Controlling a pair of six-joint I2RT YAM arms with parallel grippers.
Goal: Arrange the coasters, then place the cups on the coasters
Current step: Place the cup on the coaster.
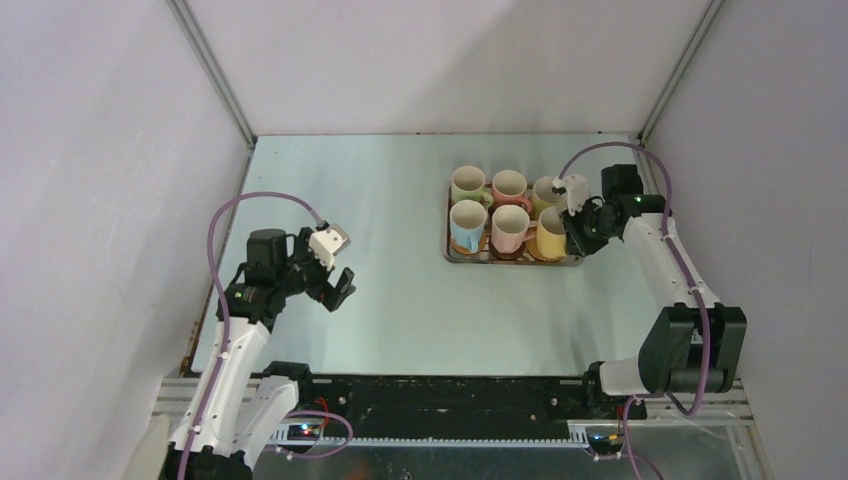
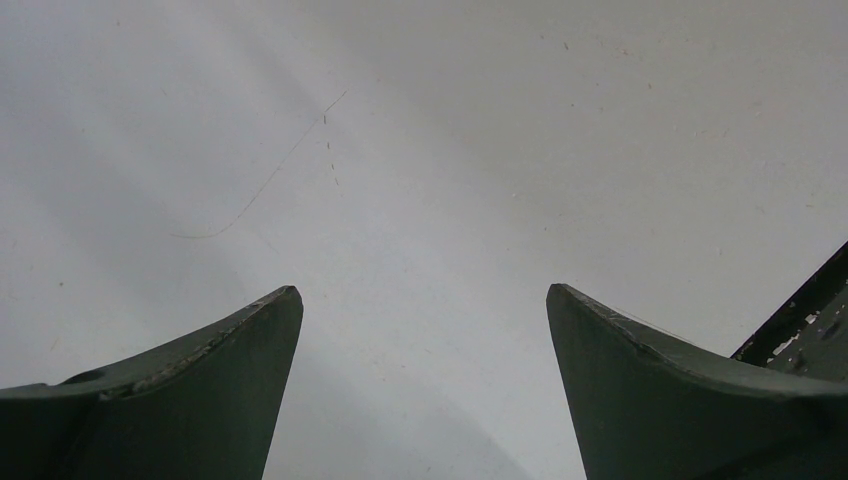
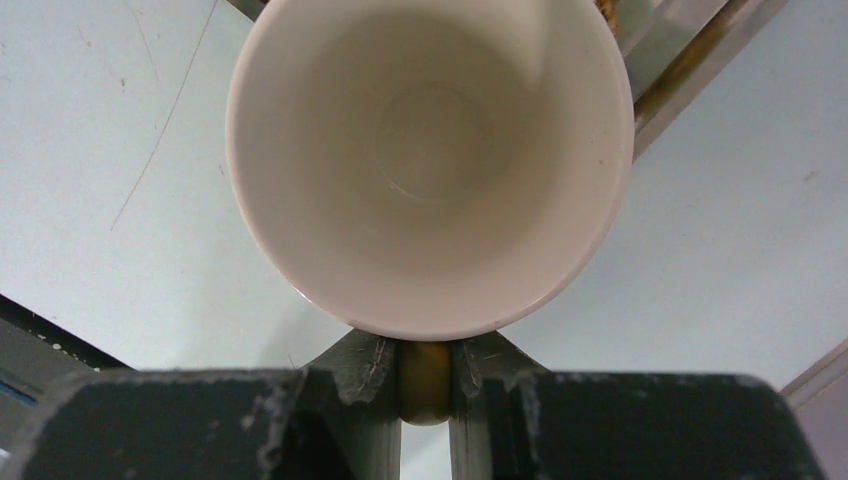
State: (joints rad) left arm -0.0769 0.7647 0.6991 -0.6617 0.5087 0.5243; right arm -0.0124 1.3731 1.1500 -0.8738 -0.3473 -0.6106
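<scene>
Nearest me the left end effector point(image 1: 338, 285) hangs spread over bare surface point(image 1: 400, 300), well left of the tray point(image 1: 447, 250), while the right end effector point(image 3: 425, 375) pinches the handle of the rigid, breakable yellow cup point(image 3: 430, 160) at the tray's near right corner.

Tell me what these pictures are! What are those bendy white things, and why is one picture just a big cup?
The bendy white things are two robot arms, each with a two-finger gripper. One picture looks down from above. The other two come from little cameras on the arms' wrists, so you see their own fingers.

On the table sits a steel tray with six small cups: two pink, two yellow, one blue, one green.

The right gripper is pinching the handle of a yellow cup, and its camera looks straight into the cup. That is why it fills the picture.

The left gripper is wide open over bare table, holding nothing.
</scene>
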